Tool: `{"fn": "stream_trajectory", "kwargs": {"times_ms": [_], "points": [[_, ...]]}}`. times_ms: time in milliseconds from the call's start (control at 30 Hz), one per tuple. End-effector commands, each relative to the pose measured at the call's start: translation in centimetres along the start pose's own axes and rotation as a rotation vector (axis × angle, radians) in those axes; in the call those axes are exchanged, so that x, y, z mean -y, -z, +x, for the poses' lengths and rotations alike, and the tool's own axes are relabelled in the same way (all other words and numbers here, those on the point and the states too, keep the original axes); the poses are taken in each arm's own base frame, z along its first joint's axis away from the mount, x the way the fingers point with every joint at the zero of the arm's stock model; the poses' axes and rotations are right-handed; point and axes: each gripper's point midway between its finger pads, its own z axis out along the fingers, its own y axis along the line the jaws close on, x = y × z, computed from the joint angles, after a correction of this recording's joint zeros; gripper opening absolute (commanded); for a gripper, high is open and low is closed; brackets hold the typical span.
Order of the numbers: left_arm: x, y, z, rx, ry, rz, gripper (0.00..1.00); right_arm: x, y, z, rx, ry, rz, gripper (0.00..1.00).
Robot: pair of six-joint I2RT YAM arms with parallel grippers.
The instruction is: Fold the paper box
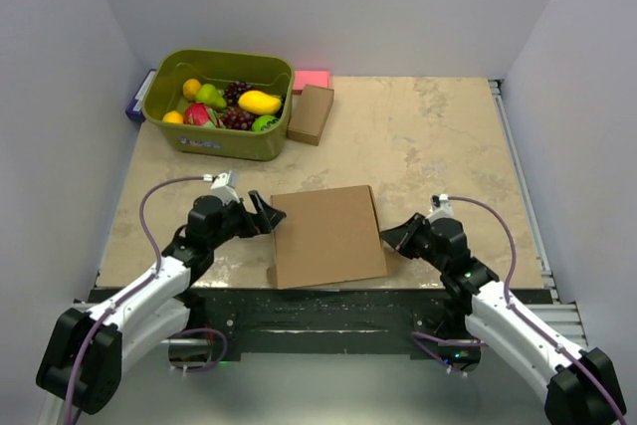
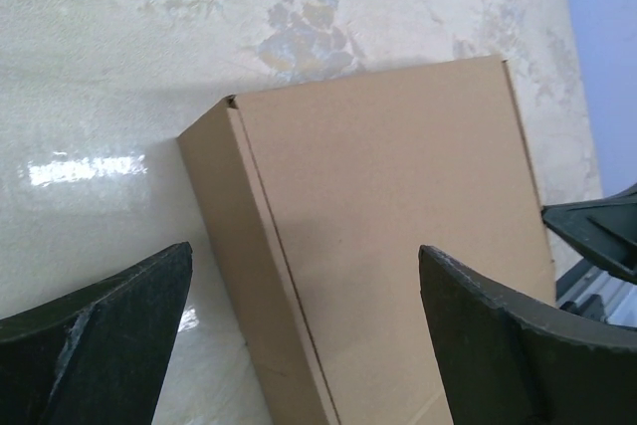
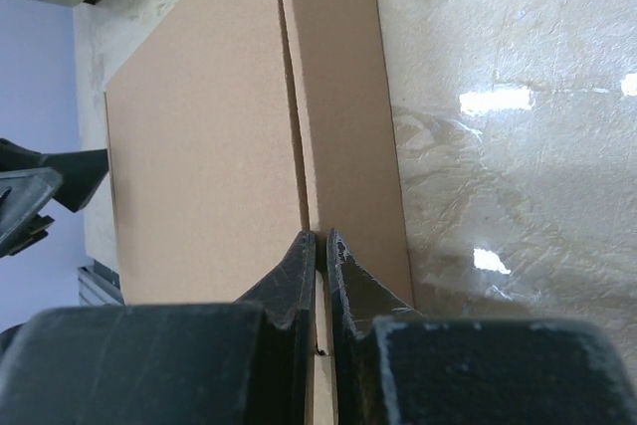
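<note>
**Counter**: a mottled beige surface between white walls, carrying everything below.

**Paper box**: lies at the near middle of the counter, between the two arms, its near edge close to the counter's near rim. It is plain brown cardboard, wide and shallow, and already stands as a closed box with its top panel down flat. From above it looks nearly square and slightly skewed, its side walls running roughly near to far. The right wrist view shows a narrow seam along the right side of the top. The left wrist view shows a crease along the left wall and a small gap at the far-left corner.

**Green bin**: holds fruit at the far left, well apart from the paper box.

**Small brown box**: just beside the bin, with a pink item behind it.

**Left claw**: released and spread wide, facing the left wall near the far-left corner, which lies between its fingers.

**Right claw**: clenched, its tips closed at the right-hand seam. Whether cardboard is nipped between them cannot be told.

**Judgement:** the right arm is the nearer. Any coming move probably turns on the two claws flanking the box on opposite walls, across its width. Folding looks largely done.
</note>
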Motion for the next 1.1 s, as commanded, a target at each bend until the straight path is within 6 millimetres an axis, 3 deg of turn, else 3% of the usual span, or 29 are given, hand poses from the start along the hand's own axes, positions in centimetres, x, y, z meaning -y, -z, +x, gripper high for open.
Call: {"fn": "stream_trajectory", "kwargs": {"times_ms": [0, 133, 200, 267, 300, 367, 400, 500, 633, 800, 1000, 1067], "points": [[1.3, 0.1, -0.6, 0.042, 0.040, 0.078, 1.00, 4.8, 0.6, 1.9, -0.056, -0.008, 0.208, 0.00], [0.7, 0.2, 0.3, 0.043, 0.044, 0.079, 1.00, 4.7, 0.7, 1.7, -0.067, 0.020, 0.217, 0.00], [0.7, 0.3, 0.9, 0.034, 0.047, 0.103, 0.98, 3.7, 0.9, 0.6, -0.035, 0.052, 0.200, 0.02], [1.1, 0.2, 0.9, 0.041, 0.041, 0.131, 0.95, 1.8, 1.3, -0.8, -0.005, 0.097, 0.143, 0.17], [1.1, 0.2, 1.3, 0.029, 0.040, 0.141, 0.92, 1.1, 1.5, -1.3, 0.005, 0.112, 0.126, 0.36], [1.0, 0.0, 1.5, 0.021, 0.031, 0.144, 0.89, -0.5, 1.9, -1.9, 0.006, 0.142, 0.076, 0.55], [0.9, 0.0, 1.6, 0.019, 0.020, 0.141, 0.88, -1.2, 2.0, -1.9, -0.002, 0.146, 0.048, 0.69], [0.7, 0.0, 1.9, 0.013, 0.014, 0.140, 0.87, -3.0, 2.1, -2.3, -0.003, 0.146, -0.017, 0.87], [0.7, 0.1, 2.1, 0.011, 0.008, 0.149, 0.86, -3.8, 1.2, -1.9, -0.036, 0.183, -0.063, 0.93], [0.8, 0.2, 2.2, 0.008, 0.003, 0.153, 0.87, -2.9, -1.3, -0.7, -0.121, 0.228, -0.041, 0.94], [0.6, 0.2, 2.4, 0.003, -0.001, 0.151, 0.87, -3.8, -2.9, -1.0, -0.105, 0.249, -0.104, 0.93], [0.6, 0.1, 2.4, 0.003, -0.001, 0.150, 0.87, -3.4, -3.2, 0.1, -0.147, 0.230, -0.110, 0.91]]}}
